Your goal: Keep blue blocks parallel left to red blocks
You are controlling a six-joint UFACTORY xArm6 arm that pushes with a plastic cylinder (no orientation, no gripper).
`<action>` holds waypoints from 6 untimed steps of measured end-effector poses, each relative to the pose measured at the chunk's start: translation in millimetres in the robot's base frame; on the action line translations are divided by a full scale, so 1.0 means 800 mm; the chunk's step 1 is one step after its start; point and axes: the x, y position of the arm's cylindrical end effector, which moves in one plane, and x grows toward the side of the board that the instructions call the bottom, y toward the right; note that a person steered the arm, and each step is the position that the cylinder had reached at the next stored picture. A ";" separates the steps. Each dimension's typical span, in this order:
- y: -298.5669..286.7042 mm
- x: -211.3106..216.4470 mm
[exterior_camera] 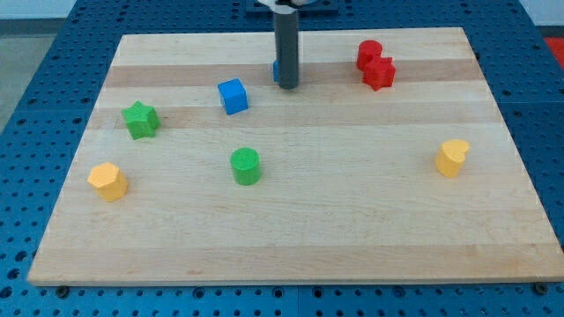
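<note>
My tip (288, 85) against blue block (277, 71) (half hidden)

Bright, even overhead light covers the wooden board (291, 229); blocks on it cast only short, soft shadows (no glare anywhere). Focus is sharp at its centre, with slight softness toward its 4 corners.
</note>
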 end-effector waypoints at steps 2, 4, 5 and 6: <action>-0.039 0.103; -0.161 0.039; -0.186 0.004; -0.188 0.025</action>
